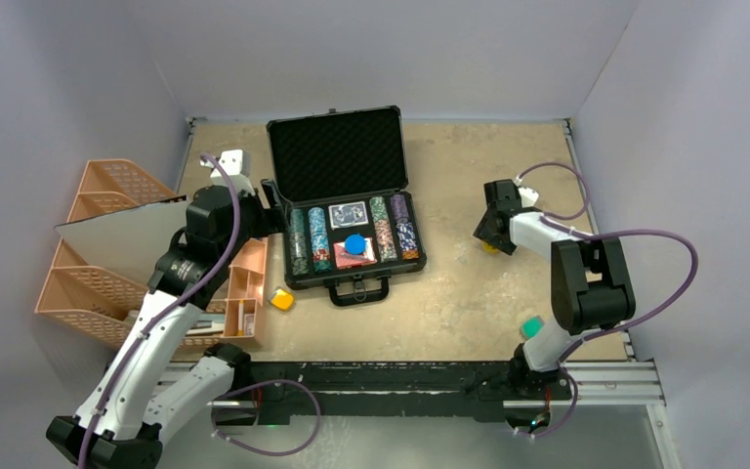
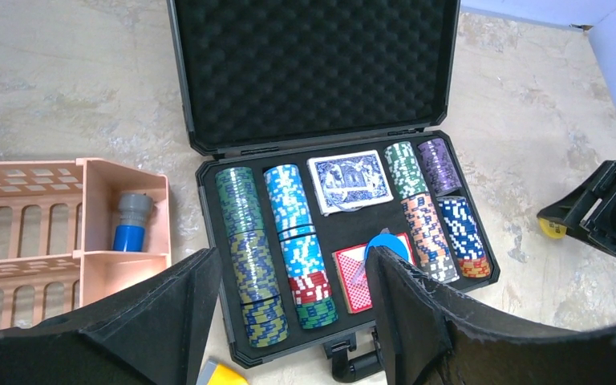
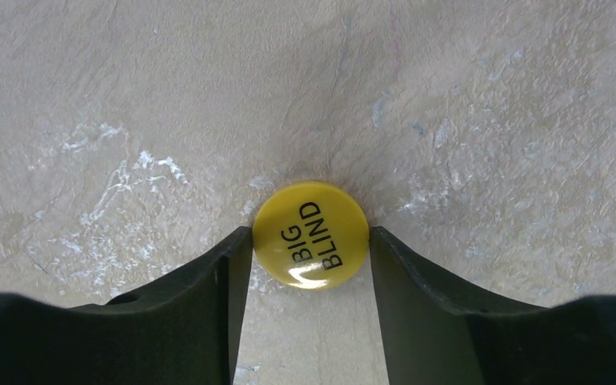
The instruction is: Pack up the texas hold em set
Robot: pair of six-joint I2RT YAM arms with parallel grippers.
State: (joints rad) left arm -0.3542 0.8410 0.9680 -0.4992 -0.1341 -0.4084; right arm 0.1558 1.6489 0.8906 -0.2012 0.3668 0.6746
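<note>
A robot test cell in a lab is indicated. A worn tabletop (image 1: pixel 469 293) is enclosed by plain grey walls (image 1: pixel 508 49), and an aluminium rail (image 1: pixel 605 376) is bolted along the lower frame edge. Purple cables (image 1: pixel 645 239) are looped at right.

The left gripper (image 2: pixel 289 321) hangs with its fingers spread wide; the right gripper (image 3: pixel 311 265) points down, fingers apart.
</note>
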